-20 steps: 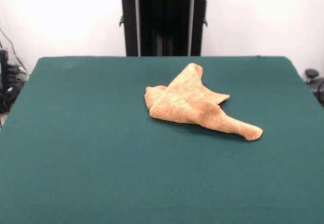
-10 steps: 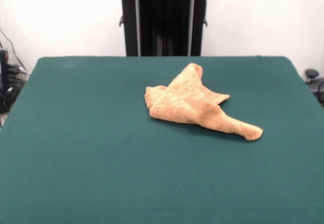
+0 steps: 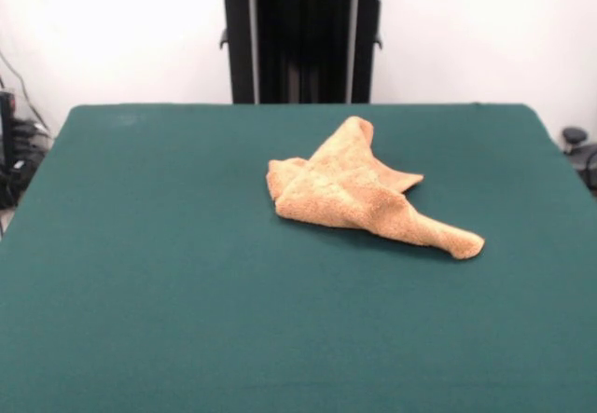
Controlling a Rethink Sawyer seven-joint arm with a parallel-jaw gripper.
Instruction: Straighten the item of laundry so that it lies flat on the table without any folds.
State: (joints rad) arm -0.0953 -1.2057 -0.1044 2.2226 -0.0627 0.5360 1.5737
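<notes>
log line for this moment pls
towel: crumpled, folded over itself | table: towel right of centre | gripper: not in view | task: not done

One small orange-tan terry-cloth towel (image 3: pixel 359 199) lies crumpled on one large rectangular table (image 3: pixel 168 273) covered in dark green felt-like cloth (nothing else rests on the cloth). Behind the table stands one black pedestal column (image 3: pixel 303 45). At the left edge there is a small cluster of dark cables (image 3: pixel 17 157), too tangled to count. At the right edge sits one dark round object (image 3: pixel 575 136).
</notes>
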